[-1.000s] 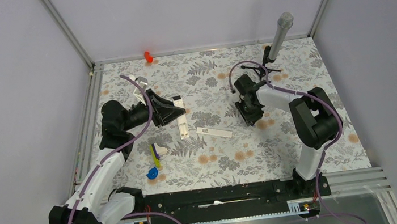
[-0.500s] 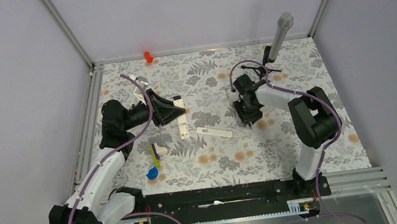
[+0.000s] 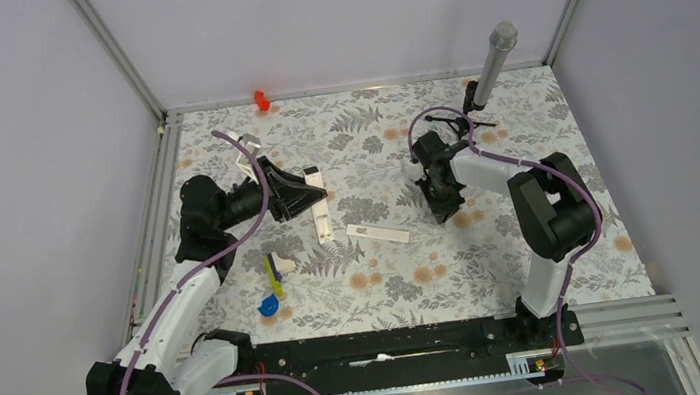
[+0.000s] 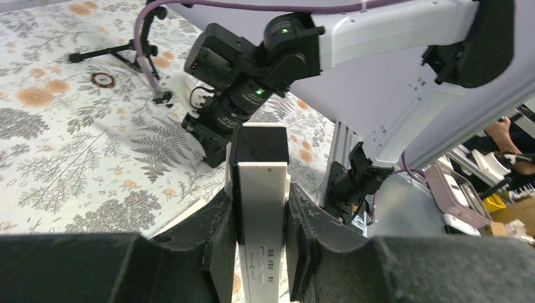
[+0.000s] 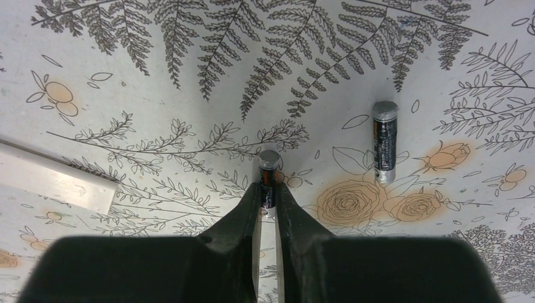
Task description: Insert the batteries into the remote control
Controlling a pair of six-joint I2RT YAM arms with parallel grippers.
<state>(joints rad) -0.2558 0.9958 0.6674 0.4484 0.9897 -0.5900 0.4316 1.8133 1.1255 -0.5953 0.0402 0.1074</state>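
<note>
The remote control (image 4: 261,189), a slim white bar with a dark far end, is clamped between the fingers of my left gripper (image 4: 262,230). In the top view the remote control (image 3: 322,216) lies left of the middle with my left gripper (image 3: 309,199) on its far part. My right gripper (image 5: 268,197) is shut on one battery (image 5: 268,177), a thin dark cylinder with a silver cap, lying on the floral cloth. A second battery (image 5: 385,142) lies loose to its right. In the top view my right gripper (image 3: 442,208) points down at the cloth, right of the middle.
A flat white strip (image 3: 378,232) lies between the arms; its corner (image 5: 53,180) shows in the right wrist view. A microphone on a small stand (image 3: 489,68) rises at the back right, with a black ring (image 4: 101,79) near it. A yellow-white-blue toy cluster (image 3: 273,282) and a red piece (image 3: 260,99) sit on the left.
My right gripper's fingers have closed in on the battery, and the wrist has shifted slightly. The left arm and the remote control have not moved.
</note>
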